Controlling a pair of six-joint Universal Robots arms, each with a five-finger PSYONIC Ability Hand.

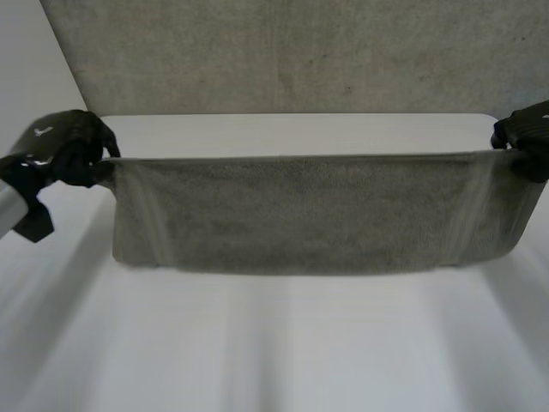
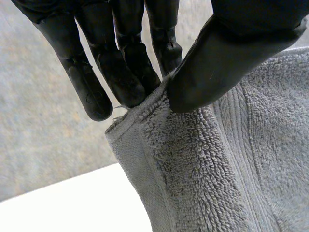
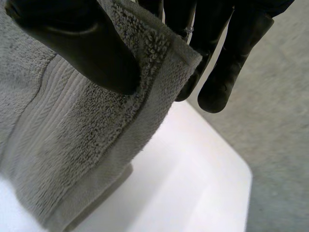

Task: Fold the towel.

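Observation:
A grey towel point(image 1: 309, 215) hangs stretched between my two hands above the white table, its top edge taut and its lower edge close to the tabletop. My left hand point(image 1: 77, 146) pinches the towel's upper left corner point(image 2: 145, 125) between its thumb point(image 2: 227, 63) and straight fingers point(image 2: 120, 72). My right hand point(image 1: 525, 137) pinches the upper right corner point(image 3: 169, 53) the same way, thumb point(image 3: 91, 48) in front of the cloth and fingers point(image 3: 222, 63) behind it. The towel's woven band runs down near each held corner.
The white table point(image 1: 274, 343) spreads out in front of the towel, and its far edge and rounded corner point(image 3: 241, 169) lie beyond. A grey carpeted floor point(image 1: 283, 51) lies past the table.

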